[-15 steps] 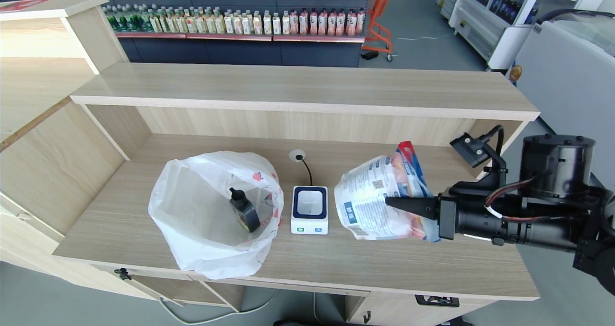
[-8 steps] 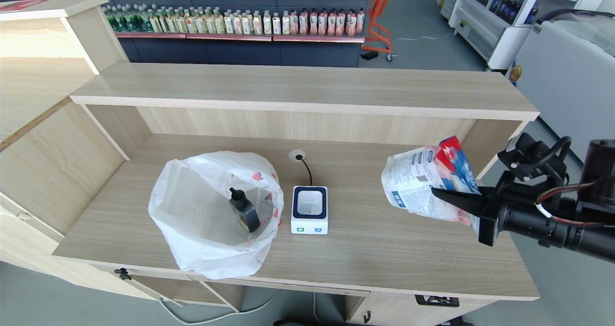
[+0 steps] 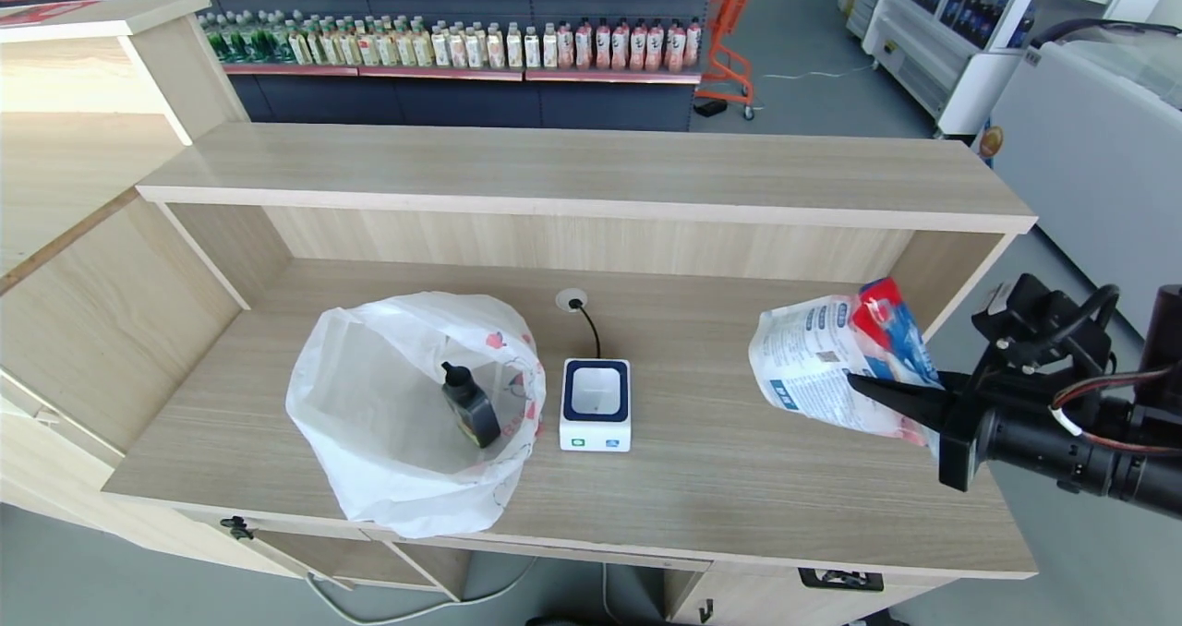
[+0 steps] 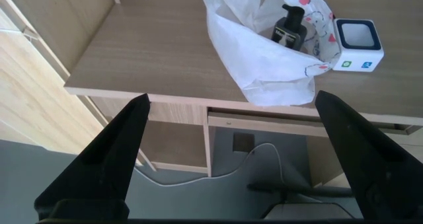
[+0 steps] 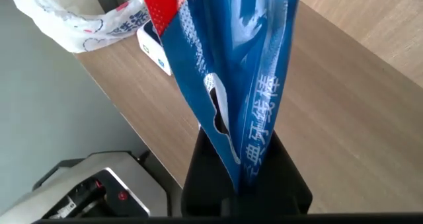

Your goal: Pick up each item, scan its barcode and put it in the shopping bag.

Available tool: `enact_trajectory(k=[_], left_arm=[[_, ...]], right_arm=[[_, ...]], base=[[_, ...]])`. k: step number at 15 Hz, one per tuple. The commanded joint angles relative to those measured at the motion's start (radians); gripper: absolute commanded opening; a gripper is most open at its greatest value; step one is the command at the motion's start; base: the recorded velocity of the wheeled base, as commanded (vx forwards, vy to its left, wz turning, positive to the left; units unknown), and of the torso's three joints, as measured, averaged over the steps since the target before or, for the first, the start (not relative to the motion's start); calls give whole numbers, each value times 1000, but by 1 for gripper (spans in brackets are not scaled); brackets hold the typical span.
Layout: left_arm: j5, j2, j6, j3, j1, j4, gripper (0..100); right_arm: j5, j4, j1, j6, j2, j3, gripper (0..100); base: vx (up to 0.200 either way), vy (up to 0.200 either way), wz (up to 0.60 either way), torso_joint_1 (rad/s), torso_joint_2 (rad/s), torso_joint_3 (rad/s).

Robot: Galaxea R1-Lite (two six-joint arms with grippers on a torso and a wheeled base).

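My right gripper (image 3: 900,397) is shut on a white, blue and red bag of floss picks, holding it in the air over the right end of the wooden counter (image 3: 720,478). The bag's blue edge (image 5: 244,85) is pinched between the fingers. The white scanner (image 3: 596,404) with a dark window sits at the counter's middle, left of the held bag. A white plastic shopping bag (image 3: 388,423) stands open further left with a black bottle (image 3: 469,406) inside. My left gripper (image 4: 231,151) hangs open in front of the counter edge, holding nothing.
A raised wooden ledge (image 3: 582,169) runs behind the counter, with side walls at both ends. The scanner's black cable (image 3: 587,326) runs to a hole at the back. Store shelves with bottles (image 3: 462,44) and freezers (image 3: 1090,118) stand beyond.
My right gripper carried the bag of floss picks from just right of the scanner out to the counter's right end. The shopping bag, bottle and scanner stayed put.
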Motion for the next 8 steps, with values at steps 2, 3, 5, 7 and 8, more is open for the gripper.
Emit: enact_trajectory(k=[2, 3, 5, 7, 8], left_arm=[[2, 0, 1, 0, 0, 0, 100], [0, 0, 1, 0, 0, 0, 100], [2, 0, 1, 0, 0, 0, 100], [0, 0, 1, 0, 0, 0, 100], [0, 0, 1, 0, 0, 0, 100]], right_arm=[[6, 0, 0, 4, 19, -6, 0], [6, 0, 0, 7, 28, -6, 0], [9, -1, 2, 16, 45, -6, 0], [9, -4, 0, 24, 74, -15, 0], [9, -4, -6, 24, 94, -27, 0]], base=[[0, 200, 0, -5, -7, 5], [0, 200, 0, 17, 12, -2], [0, 200, 0, 7, -2, 0], [0, 200, 0, 0, 5, 0], [0, 200, 0, -2, 2, 2]])
